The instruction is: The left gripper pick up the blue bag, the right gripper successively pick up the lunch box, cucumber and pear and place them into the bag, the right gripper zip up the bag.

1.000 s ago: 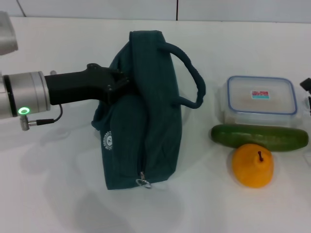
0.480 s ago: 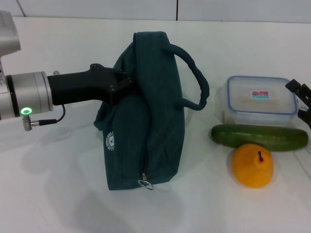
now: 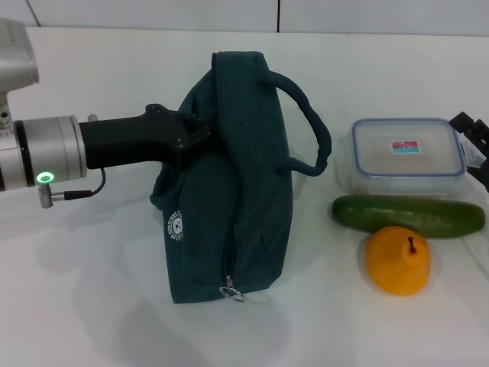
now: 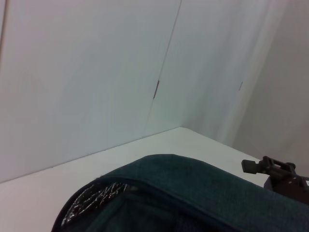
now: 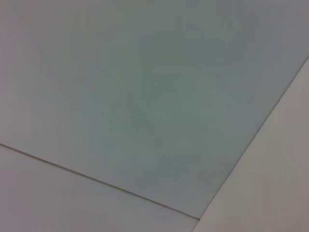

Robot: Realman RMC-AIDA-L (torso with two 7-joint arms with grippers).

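Pincer, left (image 3: 200,138): black two-fingered claw on a black arm with a silver cuff and green light, reaching in from the left edge of the scene; closed on the fabric at the upper left side of the bag, holding it upright.

Bag (image 3: 229,183): dark teal fabric lunch tote, standing on the white table (image 3: 92,306) at centre. One padded handle (image 3: 306,122) arches out to the right. Zip line runs down the near face to a ring pull (image 3: 229,291) at the near bottom; small white round logo (image 3: 176,225) on the left face. The left wrist view shows the bag's rim with silver foil lining (image 4: 94,198) just inside.

Lunch box (image 3: 407,155): clear rectangular plastic container, rounded corners, blue-rimmed lid with a small red-and-blue sticker; on the table to the right of the bag, apart from it.

Cucumber (image 3: 407,216): long, dark green, smooth; lying crosswise just in front of the lunch box, on its near side.

Pear (image 3: 398,260): round, orange-yellow, short dark stem; touching the near side of the cucumber.

Pincer, right (image 3: 472,136): black claw, only partly in view at the right edge, just beside the lunch box's right end; cannot tell how far open it is. The right wrist view shows only plain pale surfaces.
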